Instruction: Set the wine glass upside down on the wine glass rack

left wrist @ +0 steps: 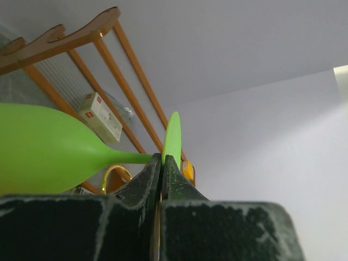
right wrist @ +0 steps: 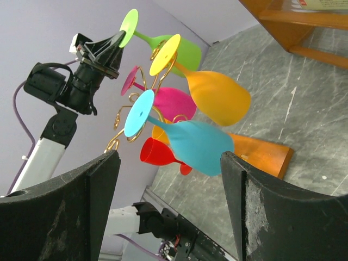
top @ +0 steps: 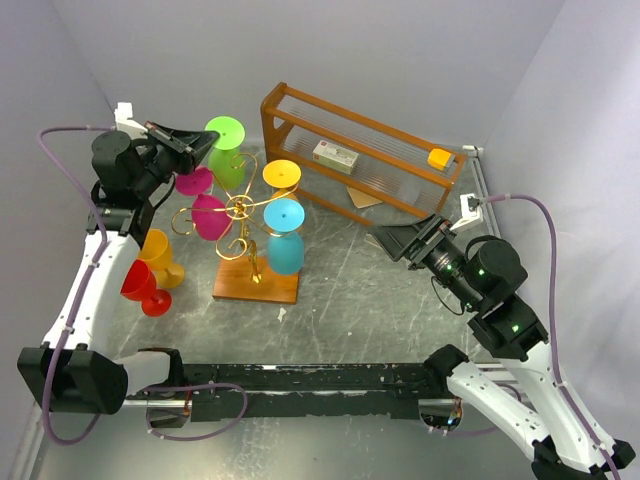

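The green wine glass (top: 228, 165) hangs foot-up in the upper left of the top view, likely on a curl of the wine glass rack (top: 240, 208). The left gripper (top: 207, 143) pinches its foot; the right gripper (top: 393, 240) stands wide apart, empty. Next the left one should probably let go softly and back off

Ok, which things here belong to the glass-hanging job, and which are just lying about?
Job: green plastic wine glass, held by the left fingers; gold wire rack on a wooden base.
Lying about: brown wooden shelf; small white box; yellow block; red plastic glass; orange plastic glass.
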Robot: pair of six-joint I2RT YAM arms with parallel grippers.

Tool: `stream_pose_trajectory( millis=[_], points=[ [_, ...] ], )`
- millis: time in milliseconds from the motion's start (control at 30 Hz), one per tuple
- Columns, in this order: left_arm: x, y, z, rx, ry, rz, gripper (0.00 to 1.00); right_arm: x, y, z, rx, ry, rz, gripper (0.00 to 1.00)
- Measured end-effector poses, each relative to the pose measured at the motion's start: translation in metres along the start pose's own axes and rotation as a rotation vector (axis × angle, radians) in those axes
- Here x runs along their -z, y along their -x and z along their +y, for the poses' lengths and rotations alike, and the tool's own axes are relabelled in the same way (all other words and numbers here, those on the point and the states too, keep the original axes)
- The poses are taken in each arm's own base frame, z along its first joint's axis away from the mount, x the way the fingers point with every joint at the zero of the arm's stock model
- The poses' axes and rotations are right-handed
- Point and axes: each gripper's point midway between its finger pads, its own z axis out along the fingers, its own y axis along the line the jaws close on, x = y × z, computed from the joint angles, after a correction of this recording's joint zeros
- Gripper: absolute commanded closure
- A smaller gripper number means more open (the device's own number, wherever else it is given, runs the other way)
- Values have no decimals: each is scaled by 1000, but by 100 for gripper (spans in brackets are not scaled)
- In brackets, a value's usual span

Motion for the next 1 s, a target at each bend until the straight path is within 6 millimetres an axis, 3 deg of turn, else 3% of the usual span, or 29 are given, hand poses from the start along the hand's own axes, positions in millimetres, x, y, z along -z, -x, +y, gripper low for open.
stream_pose_trajectory(
  millis=[200, 733, 1000],
  points=[
    [2, -2, 15, 9, 43, -7, 93, 0, 0, 0, 0, -2, -1, 25],
    [13, -13, 30, 23, 71, 11, 93, -5, -3, -4, -9, -17, 11, 26],
    [23, -18, 19, 18, 48, 30, 93, -7, -6, -7, -15, -26, 20, 26]
  ],
)
